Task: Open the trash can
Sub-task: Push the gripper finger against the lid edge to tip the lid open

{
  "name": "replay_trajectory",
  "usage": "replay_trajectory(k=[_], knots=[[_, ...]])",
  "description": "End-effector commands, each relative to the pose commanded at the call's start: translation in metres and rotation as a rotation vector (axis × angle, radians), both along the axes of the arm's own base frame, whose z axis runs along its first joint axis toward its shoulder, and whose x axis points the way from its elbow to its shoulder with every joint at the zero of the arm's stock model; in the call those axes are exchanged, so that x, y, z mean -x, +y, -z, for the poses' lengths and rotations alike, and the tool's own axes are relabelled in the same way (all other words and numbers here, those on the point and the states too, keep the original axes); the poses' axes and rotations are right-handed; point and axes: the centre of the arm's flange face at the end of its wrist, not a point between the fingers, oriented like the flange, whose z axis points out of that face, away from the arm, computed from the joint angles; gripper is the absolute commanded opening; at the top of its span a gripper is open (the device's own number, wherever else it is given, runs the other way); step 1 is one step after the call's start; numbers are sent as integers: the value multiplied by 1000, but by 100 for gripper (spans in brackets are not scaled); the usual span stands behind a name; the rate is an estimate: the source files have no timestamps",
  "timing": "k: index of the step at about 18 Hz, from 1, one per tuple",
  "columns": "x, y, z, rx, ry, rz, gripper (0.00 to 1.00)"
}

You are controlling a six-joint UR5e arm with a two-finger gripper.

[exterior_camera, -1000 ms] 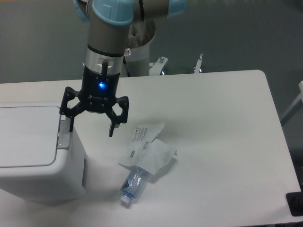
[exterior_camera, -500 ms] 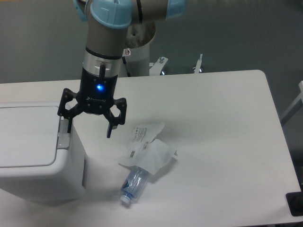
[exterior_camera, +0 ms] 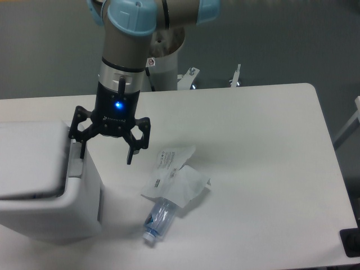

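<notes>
The arm (exterior_camera: 126, 50) is a grey metal cylinder with pale blue joint caps and a silver wrist band — below it sits a black two-finger gripper (exterior_camera: 107, 151) with angular linkage, white lettering and a glowing blue light.

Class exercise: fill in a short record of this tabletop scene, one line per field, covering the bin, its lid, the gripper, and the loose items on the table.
bin: white trash can at the table's left edge
lid: lid looks raised at its front edge, dark gap under it
latch: grey strip on the bin's right rim
gripper: gripper open, one finger at the latch, holding nothing
loose items: crumpled paper lying partly over a plastic bottle
table: white table
</notes>
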Motion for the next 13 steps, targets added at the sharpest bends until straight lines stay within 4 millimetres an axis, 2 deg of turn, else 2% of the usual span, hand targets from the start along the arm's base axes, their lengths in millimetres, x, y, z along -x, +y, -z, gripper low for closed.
replay_trajectory(k=[4, 9, 11, 13], knots=[[1, 1, -1, -2, 1, -1, 100], [2, 1, -28, -41, 27, -11, 100], [9, 0, -34, -46, 42, -19, 100], [27, -8, -40, -53, 56, -47, 100]])
